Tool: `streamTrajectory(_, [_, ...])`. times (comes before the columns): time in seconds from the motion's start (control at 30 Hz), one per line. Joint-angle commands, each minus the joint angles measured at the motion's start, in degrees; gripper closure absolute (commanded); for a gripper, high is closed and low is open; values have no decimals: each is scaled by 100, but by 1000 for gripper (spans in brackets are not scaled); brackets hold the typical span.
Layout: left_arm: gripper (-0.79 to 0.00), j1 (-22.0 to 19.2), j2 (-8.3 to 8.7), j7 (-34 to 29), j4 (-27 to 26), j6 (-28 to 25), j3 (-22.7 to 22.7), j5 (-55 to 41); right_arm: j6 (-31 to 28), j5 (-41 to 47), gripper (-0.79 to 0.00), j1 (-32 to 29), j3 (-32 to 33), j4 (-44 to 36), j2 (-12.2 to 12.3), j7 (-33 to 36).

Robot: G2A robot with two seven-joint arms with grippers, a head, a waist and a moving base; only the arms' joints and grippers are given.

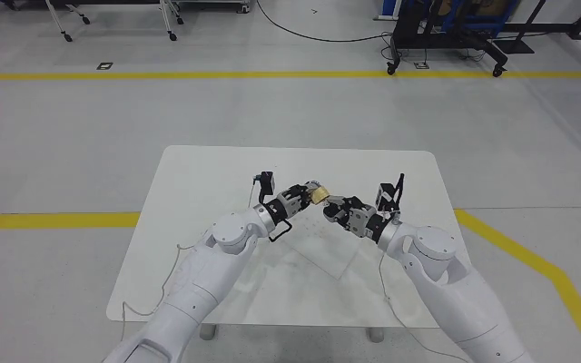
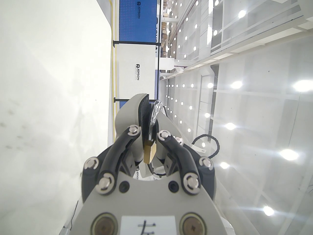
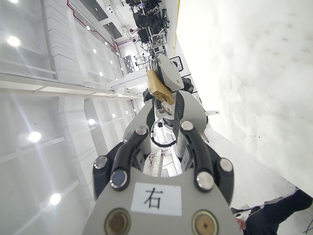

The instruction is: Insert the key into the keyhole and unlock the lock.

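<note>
Both arms meet above the middle of the white table [image 1: 218, 181]. A brass padlock [image 1: 317, 192] hangs in the air between them. My left gripper [image 1: 304, 194] is shut on the padlock [image 2: 149, 153], whose brass body is pinched between its black pads, with a silver metal piece at the fingertips. My right gripper [image 3: 168, 107] is closing on the small silver key [image 3: 165, 108]. The key's tip sits against the near end of the padlock [image 3: 159, 88]; how deep it sits I cannot tell. The right gripper [image 1: 333, 208] is just beside the lock.
The table's front and side edges lie well outside the grippers. Yellow floor lines [image 1: 272, 74] run behind and beside the table. Black equipment frames [image 1: 454, 32] and wheeled stands [image 1: 118, 18] are far off on the floor.
</note>
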Motion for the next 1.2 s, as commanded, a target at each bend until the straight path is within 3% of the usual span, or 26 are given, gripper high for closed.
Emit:
streamTrajectory(0.0, [0,-8,-8,-15,22,-8,1,-9,6,28,-92,6,3,22,-8,-10])
streamTrajectory(0.07, [0,-18,-17,-38,44,-14,-1,-23,2,80,0,16,2,48,-19,-6])
streamTrajectory(0.33, [0,-35,-45,-158,82,-187,27,51,97,377,0,92,28,214,-58,98])
streamTrajectory(0.7, [0,-13,-62,-191,52,-352,22,226,293,1492,0,146,344,555,-104,465])
streamTrajectory(1.17, [0,35,-61,-206,-34,-503,-43,423,940,2372,0,258,605,979,-107,1054])
